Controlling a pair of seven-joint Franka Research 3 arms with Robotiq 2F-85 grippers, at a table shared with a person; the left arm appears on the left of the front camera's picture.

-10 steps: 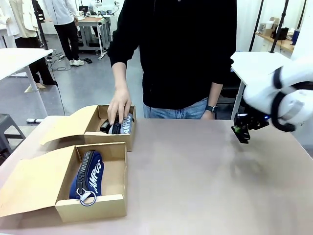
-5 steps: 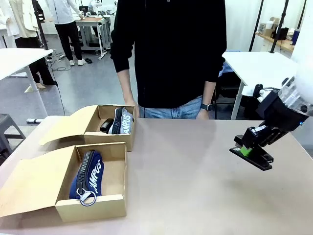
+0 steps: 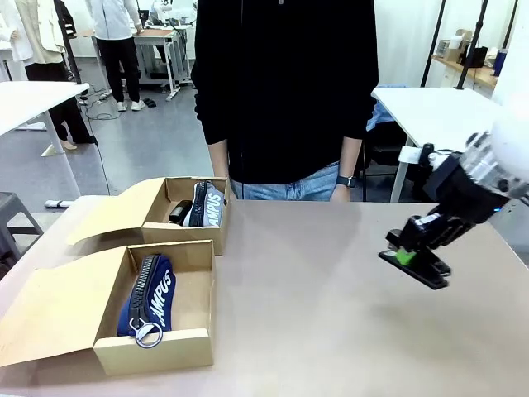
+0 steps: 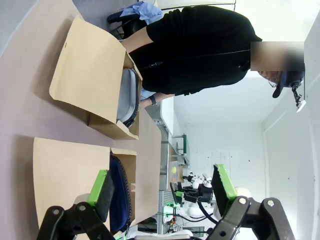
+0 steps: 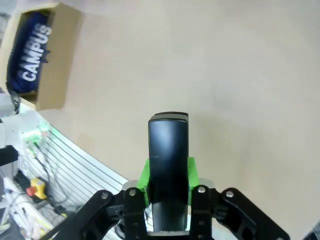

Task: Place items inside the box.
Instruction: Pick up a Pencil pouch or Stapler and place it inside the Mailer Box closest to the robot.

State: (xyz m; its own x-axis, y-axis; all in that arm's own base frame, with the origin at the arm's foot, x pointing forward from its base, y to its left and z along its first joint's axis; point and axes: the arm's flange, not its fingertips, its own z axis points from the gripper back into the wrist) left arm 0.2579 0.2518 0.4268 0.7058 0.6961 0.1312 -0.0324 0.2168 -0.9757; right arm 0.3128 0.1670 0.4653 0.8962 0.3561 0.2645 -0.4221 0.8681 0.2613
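Note:
My right gripper (image 3: 404, 255) hovers over the right side of the table, shut on a small black stapler (image 3: 416, 270) that lies flat between its green pads. In the right wrist view the stapler (image 5: 168, 160) stands straight up from the gripper (image 5: 168, 176). The near box (image 3: 149, 347) holds the navy "CAMPUS" pouch (image 3: 151, 295). Behind it, the far box (image 3: 183, 236) holds a grey pouch (image 3: 207, 203) and a small black item (image 3: 177, 215). My left gripper (image 4: 162, 189) is open and holds nothing, looking at both boxes, the grey pouch (image 4: 129, 97) and the navy pouch (image 4: 120, 192).
A person in black stands at the far edge of the table (image 3: 331, 314), hands down by their sides. Both boxes have their cardboard lids (image 3: 50, 310) folded open to the left. Bare tabletop lies between the boxes and my right gripper.
The person's hand has left the far box. My right gripper has risen and moved over the table, still holding the stapler.

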